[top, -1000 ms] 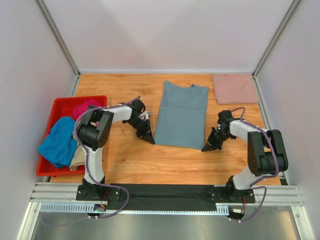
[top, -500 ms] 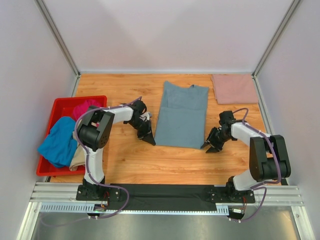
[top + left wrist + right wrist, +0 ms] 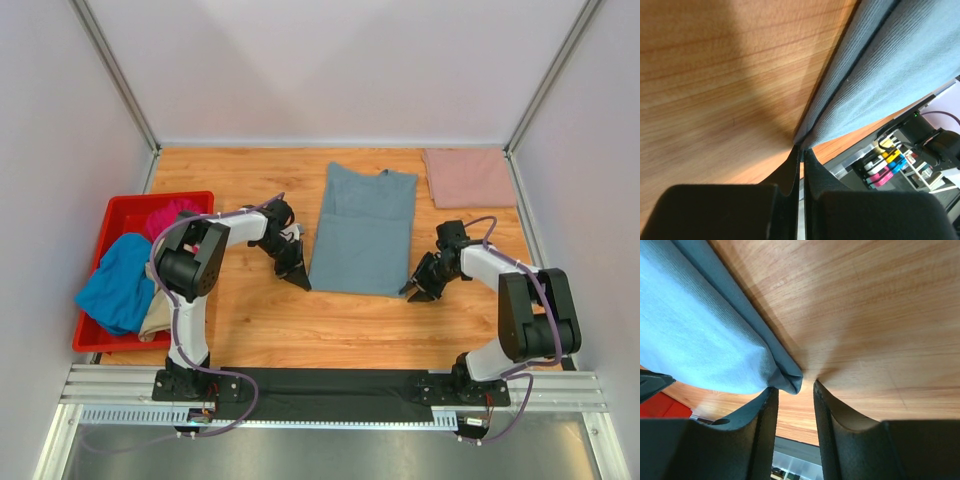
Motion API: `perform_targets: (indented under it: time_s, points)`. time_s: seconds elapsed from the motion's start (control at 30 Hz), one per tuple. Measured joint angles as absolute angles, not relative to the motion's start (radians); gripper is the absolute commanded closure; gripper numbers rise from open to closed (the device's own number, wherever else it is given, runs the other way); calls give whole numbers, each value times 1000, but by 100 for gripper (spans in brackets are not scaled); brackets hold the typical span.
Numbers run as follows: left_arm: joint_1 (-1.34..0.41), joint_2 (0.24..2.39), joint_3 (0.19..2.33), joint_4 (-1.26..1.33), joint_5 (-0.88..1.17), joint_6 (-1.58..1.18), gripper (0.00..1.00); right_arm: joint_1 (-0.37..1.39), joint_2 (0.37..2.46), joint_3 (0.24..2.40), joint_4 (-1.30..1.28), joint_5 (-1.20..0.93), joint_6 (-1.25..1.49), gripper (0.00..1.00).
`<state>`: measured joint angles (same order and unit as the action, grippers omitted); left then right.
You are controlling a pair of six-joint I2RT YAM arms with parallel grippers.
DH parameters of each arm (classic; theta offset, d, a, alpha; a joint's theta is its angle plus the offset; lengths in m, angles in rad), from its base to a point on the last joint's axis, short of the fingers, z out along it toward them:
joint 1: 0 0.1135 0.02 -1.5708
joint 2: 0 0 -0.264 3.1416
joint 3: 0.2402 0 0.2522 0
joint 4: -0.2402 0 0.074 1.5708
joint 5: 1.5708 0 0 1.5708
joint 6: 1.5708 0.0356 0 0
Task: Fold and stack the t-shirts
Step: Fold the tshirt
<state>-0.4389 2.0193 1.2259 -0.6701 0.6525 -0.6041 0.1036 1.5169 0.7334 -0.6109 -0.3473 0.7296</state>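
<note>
Midway: grey shirt (image 3: 362, 228) half-folded, pink shirt (image 3: 468, 178) done.
I am pressing left fingers (image 3: 785, 172) together at one corner, holding right fingers (image 3: 762, 415) apart round the other; bin (image 3: 130, 203) shirts (image 3: 118, 280) waiting.

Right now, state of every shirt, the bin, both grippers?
grey-blue t-shirt: folded lengthwise, flat on the table.
left gripper: shut at its near left corner.
right gripper: open around its near right corner.
pink t-shirt: folded, flat, far right corner.
blue t-shirt: bunched, spilling over bin's edge.
magenta t-shirt: bunched in bin.
beige t-shirt: bunched in bin.
red bin: holds three shirts.
</note>
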Motion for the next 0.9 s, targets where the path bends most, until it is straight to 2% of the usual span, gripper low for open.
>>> perform_targets:
  time_s: [0.13, 0.27, 0.53, 0.9]
  points:
    - [-439, 2022, 1226, -670, 656, -605, 100, 104, 1526, 733, -607, -345, 731, 75]
    - [-439, 2024, 1226, -670, 661, -609, 100, 104, 1540, 730, -588, -350, 723, 100]
    - [-439, 2017, 1229, -688, 643, -630, 100, 110, 1486, 719, -603, -317, 696, 100]
    - [-450, 1810, 1234, -788, 604, -669, 100, 166, 1109, 692, -770, -240, 682, 100]
